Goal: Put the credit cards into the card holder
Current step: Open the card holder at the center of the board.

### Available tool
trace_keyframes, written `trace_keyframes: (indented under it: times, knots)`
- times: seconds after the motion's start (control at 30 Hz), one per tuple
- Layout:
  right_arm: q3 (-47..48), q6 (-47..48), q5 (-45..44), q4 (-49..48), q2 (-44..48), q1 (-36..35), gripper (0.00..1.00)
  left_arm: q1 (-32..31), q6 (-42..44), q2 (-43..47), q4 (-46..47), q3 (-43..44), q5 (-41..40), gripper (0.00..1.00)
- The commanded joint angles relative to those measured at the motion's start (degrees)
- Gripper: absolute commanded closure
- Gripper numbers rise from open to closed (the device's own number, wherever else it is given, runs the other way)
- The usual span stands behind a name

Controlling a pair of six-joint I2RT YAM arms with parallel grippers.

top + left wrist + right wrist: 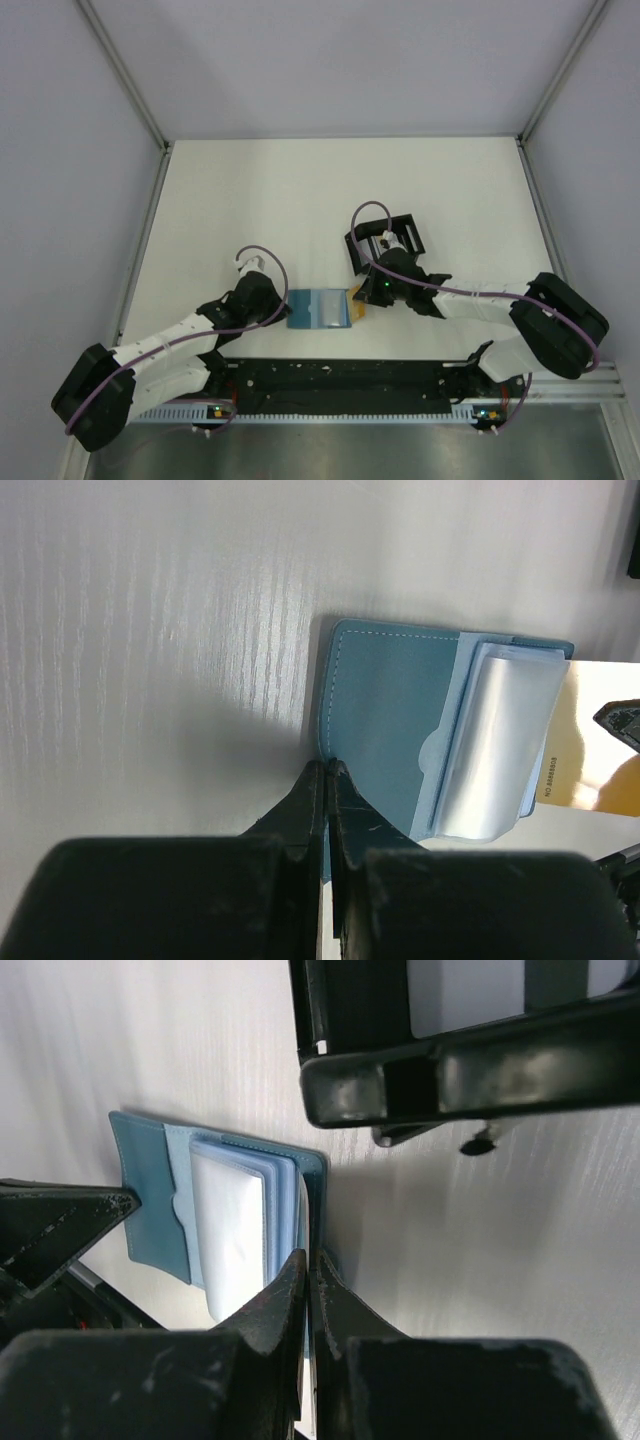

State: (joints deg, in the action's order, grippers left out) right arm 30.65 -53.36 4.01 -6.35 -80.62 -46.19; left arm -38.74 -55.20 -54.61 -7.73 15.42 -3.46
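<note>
Both arms angled inward, wrists low; left gripper [327, 771] and right gripper [308, 1260] fully closed, tips facing.

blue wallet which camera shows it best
Left wrist view: the blue wallet lies open across the middle, with its stitching, pocket notch and clear sleeves plain to see. The top external view shows it only small, from above. The right wrist view shows it slanted, its near corner hidden.
</note>
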Motion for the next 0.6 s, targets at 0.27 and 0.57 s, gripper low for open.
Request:
trace_keyframes:
  times: [0.27, 0.57]
  knots:
    - [-3.9, -2.8, -2.4, -4.3, 3.2, 0.4, 1.00, -0.2, -0.3, 0.1, 1.5, -1.3, -0.1, 1.00]
    - [-3.1, -1.0, -8.7, 1.9, 9.3, 0.3, 1.00, -0.2, -0.3, 0.5, 1.2, -1.2, -0.3, 1.00]
